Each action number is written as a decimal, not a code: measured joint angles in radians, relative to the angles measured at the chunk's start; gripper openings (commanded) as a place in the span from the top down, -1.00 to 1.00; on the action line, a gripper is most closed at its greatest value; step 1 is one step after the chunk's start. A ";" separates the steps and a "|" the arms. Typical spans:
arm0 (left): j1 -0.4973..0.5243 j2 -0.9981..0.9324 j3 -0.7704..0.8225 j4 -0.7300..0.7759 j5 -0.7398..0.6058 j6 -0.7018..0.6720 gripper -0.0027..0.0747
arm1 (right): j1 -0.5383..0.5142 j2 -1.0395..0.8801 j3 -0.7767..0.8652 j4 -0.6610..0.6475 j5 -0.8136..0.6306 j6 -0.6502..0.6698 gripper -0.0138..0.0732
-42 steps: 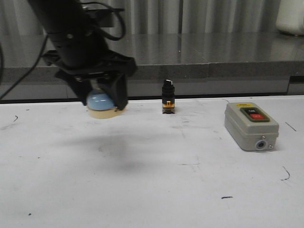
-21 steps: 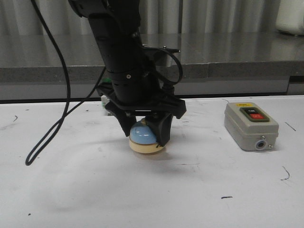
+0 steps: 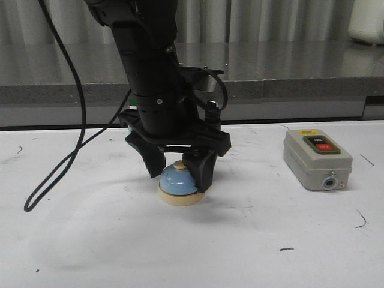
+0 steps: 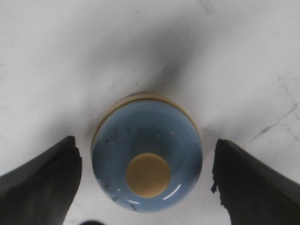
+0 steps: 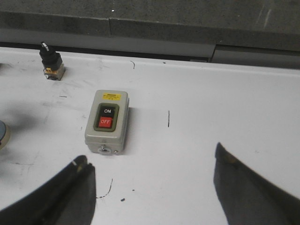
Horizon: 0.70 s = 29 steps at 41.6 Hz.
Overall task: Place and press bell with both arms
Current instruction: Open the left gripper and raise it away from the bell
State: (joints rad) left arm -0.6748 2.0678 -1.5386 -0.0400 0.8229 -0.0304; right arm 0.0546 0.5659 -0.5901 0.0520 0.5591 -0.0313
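The light-blue bell [image 3: 178, 182] with its cream base and knob stands upright on the white table [image 3: 90, 240], left of centre. My left gripper [image 3: 179, 176] points straight down over it, a finger on each side. In the left wrist view the bell [image 4: 147, 159] lies between the two black fingers [image 4: 42, 183], with bare table showing on both sides, so the gripper [image 4: 145, 171] is open and not touching it. My right gripper [image 5: 152, 161] is open and empty above the table near the switch box; it does not show in the front view. The bell's edge shows in the right wrist view [image 5: 2, 134].
A grey switch box [image 3: 317, 159] with black and red buttons sits on the table's right side, also in the right wrist view [image 5: 106, 123]. A small black-topped selector switch [image 5: 50, 58] stands near the table's back edge. A black cable [image 3: 66, 162] hangs left of the left arm.
My left arm carried the bell from the upper left to the table's middle, set it down, and its fingers have parted from the dome.
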 measured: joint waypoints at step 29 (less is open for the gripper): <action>0.060 -0.722 0.330 -0.009 -0.046 -0.014 -0.51 | 0.000 0.000 0.000 0.000 -0.002 0.000 -0.57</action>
State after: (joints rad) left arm -0.6151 1.3455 -1.2085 -0.0486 0.7768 -0.0448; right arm 0.0546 0.5659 -0.5901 0.0520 0.5574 -0.0313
